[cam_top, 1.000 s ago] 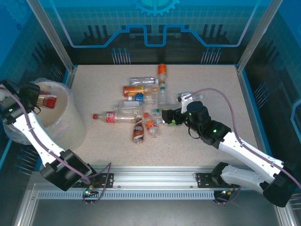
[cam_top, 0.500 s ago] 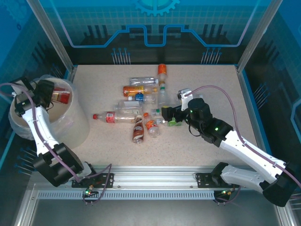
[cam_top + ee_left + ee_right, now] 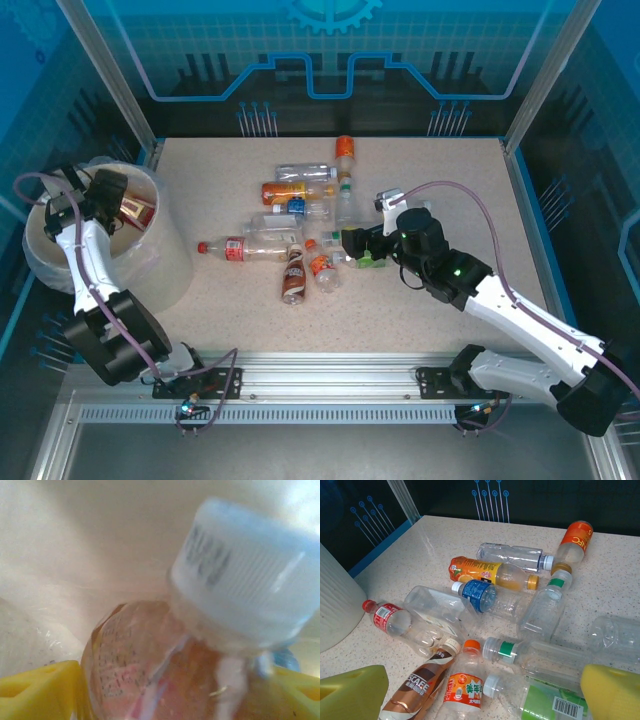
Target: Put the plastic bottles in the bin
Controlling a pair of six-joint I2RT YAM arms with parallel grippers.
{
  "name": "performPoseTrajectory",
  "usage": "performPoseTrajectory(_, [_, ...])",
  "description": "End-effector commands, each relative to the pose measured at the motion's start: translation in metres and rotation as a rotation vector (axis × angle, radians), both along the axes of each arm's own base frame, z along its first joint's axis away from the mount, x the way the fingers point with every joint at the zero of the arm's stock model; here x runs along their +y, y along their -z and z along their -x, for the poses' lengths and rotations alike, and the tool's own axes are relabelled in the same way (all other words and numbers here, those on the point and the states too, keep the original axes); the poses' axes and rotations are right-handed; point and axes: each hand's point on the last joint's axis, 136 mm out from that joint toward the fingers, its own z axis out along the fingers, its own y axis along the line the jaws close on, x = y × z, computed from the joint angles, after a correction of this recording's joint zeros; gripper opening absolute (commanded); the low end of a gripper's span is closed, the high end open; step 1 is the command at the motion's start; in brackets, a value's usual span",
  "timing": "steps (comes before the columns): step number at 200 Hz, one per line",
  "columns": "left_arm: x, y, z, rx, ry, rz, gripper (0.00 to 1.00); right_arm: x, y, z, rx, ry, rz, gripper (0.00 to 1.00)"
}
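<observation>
Several plastic bottles (image 3: 296, 228) lie in a loose pile mid-table. My left gripper (image 3: 112, 195) hangs over the cream bin (image 3: 165, 265), lined with a clear bag. A red-labelled bottle (image 3: 136, 211) tilts inside the bin just beyond it. In the left wrist view this bottle (image 3: 150, 675) with a pale blue cap (image 3: 245, 575) sits between my yellow fingers (image 3: 40, 690), which stand wide apart. My right gripper (image 3: 356, 246) is open at the pile's right edge. Its fingers (image 3: 355, 692) hover above an orange-capped bottle (image 3: 465, 690) and a green-labelled one (image 3: 545, 702).
A brown coffee bottle (image 3: 417, 687), a red-capped clear bottle (image 3: 390, 620), a blue-labelled bottle (image 3: 477, 594) and an orange juice bottle (image 3: 485, 572) lie close together. The bin wall (image 3: 332, 605) stands left of the pile. Blue enclosure walls ring the table (image 3: 450, 180).
My left gripper swung right over the bin and its jaws widened; the red-labelled bottle tipped lower into the bin. My right gripper stayed where it was.
</observation>
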Motion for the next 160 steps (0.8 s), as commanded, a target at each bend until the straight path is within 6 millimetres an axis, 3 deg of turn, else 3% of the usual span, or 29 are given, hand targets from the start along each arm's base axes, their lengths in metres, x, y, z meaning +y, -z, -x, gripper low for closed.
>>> performPoseTrajectory(1, [0.005,-0.004,0.006,0.021,-0.025,-0.048,0.89,-0.007,0.012,-0.006,0.019,0.046,-0.002,1.00])
performPoseTrajectory(32, [0.005,0.001,0.009,0.040,-0.030,-0.043,0.92,-0.009,0.023,-0.006,0.044,0.062,0.000,1.00])
performPoseTrajectory(75, [0.006,-0.010,0.017,0.058,-0.039,-0.089,0.95,-0.015,0.038,-0.008,0.076,0.087,0.011,1.00])
performPoseTrajectory(116, [-0.004,-0.047,0.030,0.012,-0.012,-0.163,0.99,-0.044,0.077,-0.010,0.241,0.244,-0.043,1.00])
performPoseTrajectory(160, [-0.037,-0.090,0.050,-0.053,0.067,-0.265,0.99,-0.086,0.129,0.001,0.541,0.512,-0.169,1.00])
